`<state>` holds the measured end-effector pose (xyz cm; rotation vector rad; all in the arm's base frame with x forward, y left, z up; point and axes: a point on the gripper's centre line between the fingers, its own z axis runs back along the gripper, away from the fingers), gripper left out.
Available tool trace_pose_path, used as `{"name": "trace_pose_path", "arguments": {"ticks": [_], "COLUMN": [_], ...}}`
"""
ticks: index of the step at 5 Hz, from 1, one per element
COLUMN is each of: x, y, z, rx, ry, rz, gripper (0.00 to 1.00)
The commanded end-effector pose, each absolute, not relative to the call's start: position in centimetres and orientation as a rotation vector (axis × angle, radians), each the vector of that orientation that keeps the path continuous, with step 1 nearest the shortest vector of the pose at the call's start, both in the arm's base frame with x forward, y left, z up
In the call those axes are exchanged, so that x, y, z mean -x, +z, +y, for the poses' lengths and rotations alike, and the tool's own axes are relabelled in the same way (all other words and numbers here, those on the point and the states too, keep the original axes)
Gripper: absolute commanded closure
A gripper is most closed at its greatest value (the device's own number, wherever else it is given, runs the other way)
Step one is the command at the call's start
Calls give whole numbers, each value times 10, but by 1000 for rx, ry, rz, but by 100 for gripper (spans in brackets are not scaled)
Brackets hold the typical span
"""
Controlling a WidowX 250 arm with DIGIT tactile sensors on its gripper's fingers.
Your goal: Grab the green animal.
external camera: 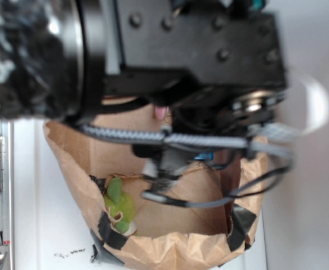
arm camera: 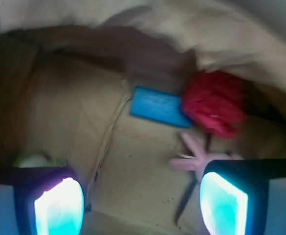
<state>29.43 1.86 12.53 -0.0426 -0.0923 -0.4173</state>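
Gripper [arm camera: 140, 198] hangs wide open and empty over the bag's [external camera: 176, 247] floor. Its left finger [arm camera: 50, 203] nearly covers the green animal [arm camera: 33, 160], so the move is leftward. In the exterior view that soft, lime plush (long axis roughly upright) lies against the crumpled brown-paper wall.

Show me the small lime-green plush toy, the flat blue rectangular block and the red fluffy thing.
Lime-green plush toy [external camera: 119, 203], exterior view, on its body.
Blue rectangular block [arm camera: 156, 106], wrist view, its top face.
Red fluffy thing [arm camera: 215, 102], wrist view, its middle.
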Motion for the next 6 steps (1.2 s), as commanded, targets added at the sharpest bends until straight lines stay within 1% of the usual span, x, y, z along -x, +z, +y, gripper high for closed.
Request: {"name": "trace_pose_path", "arguments": {"ticks": [1,3,4,5,6], "x": [-290,-290,-250,-237,-238], "y": [110,110,98,82,85], "z": [-16,-16,-35,-41,-46], "rx": [71,71,68,60,136], "ry": [-750,-750,-880,-1023,-1128], "rz": [-64,-64,-109,-134,-131], "gripper": [0,0,0,0,0]}}
